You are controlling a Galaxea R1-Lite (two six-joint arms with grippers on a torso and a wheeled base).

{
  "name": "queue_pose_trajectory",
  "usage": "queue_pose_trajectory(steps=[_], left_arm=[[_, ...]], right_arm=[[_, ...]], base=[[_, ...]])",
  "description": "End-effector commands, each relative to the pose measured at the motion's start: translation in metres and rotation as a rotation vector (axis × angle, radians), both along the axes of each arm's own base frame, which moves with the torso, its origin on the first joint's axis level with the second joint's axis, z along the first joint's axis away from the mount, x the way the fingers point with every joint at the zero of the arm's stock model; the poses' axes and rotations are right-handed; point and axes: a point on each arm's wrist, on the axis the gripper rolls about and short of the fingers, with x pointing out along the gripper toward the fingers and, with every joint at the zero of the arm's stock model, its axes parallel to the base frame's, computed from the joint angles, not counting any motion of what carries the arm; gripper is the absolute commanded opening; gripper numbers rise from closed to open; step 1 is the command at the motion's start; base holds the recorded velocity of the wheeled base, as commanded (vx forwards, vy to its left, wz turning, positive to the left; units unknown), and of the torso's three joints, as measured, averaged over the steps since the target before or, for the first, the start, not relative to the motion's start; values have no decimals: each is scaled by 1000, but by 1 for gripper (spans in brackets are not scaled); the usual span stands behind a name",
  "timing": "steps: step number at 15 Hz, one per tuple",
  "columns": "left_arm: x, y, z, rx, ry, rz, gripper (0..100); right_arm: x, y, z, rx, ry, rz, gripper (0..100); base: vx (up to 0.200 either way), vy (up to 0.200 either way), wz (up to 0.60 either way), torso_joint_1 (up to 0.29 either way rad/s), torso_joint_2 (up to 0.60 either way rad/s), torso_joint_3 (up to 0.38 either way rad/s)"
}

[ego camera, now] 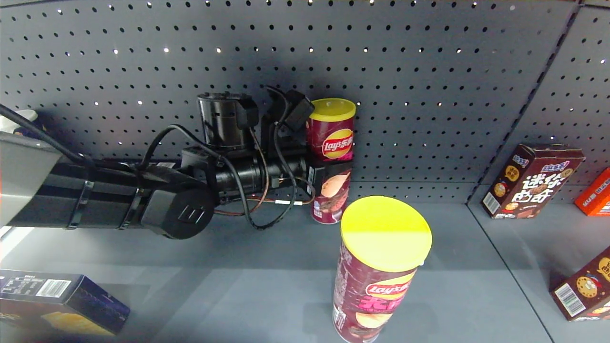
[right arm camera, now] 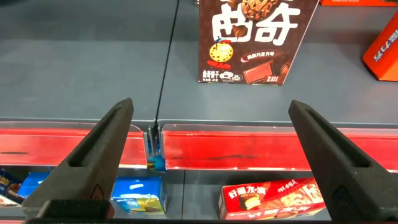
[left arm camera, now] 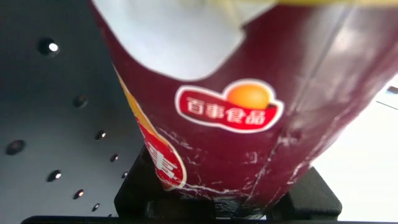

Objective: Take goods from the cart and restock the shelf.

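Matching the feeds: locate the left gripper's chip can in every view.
Head view: chip can upright at centre, in left gripper.
Left wrist view: close up, spanning the picture.
Right wrist view: not in it.
Shared landmark: perforated back panel behind it, head and left wrist views.

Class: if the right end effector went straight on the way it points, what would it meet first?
The open right end effector would probably meet the brown box first; depth is unclear.

Head view: high, tilted down at the shelf (ego camera: 267, 286) and pegboard (ego camera: 429, 71).
Left wrist view: hard against the chip can (left arm camera: 261, 124).
Right wrist view: level, farther back, looking past its spread end effector (right arm camera: 210, 109).
Shared: chip can, head and left wrist; brown box (ego camera: 531, 181), head and right wrist.
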Motion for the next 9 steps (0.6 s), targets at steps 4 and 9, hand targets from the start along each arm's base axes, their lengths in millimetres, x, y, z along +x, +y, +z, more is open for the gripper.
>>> queue_pose_trajectory(steps=[4, 9], left_arm=[[0, -2, -7, 0, -3, -4, 0], [-5, -4, -18, 6, 6, -15, 0]], right_arm=[[0, 0, 0, -1, -2, 1, 100], [0, 0, 0, -1, 0, 1, 100]], base=[[0, 0, 0, 0, 0, 0], [0, 0, 0, 0, 0, 0]])
